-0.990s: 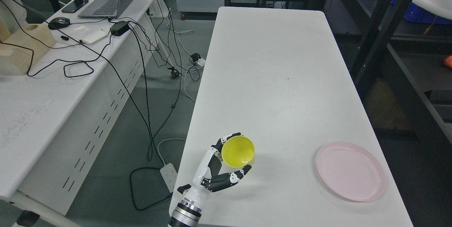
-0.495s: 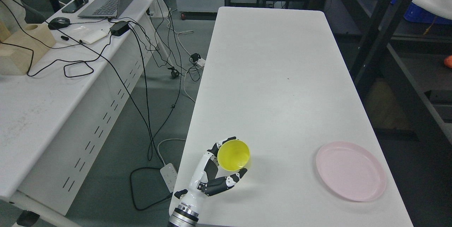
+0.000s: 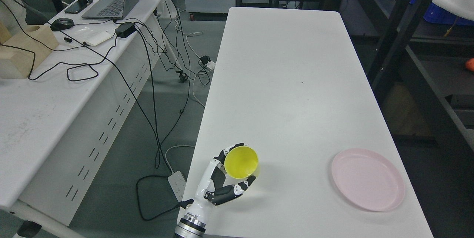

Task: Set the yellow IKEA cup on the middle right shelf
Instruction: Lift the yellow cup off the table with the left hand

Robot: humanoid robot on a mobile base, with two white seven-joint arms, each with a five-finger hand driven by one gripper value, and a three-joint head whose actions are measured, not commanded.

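head view:
left hand (image 3: pixel 222 178): fingers wrapped around yellow cup (image 3: pixel 241 162), gripping it
yellow cup: mouth facing camera, above near-left corner of white table (image 3: pixel 289 82)
pink plate (image 3: pixel 367 178): on table, well apart to right
writing: none readable

— What colours mark the white worktop (image 3: pixel 289 82)?
— A bright yellow cup (image 3: pixel 241 162) in a white-and-black robot hand (image 3: pixel 222 180); right of the cup, a pale pink plate (image 3: pixel 367 178); far left of it, black cables (image 3: pixel 148 82) over grey floor (image 3: pixel 148 149).

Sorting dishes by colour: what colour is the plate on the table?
Pale pink plate, head view.
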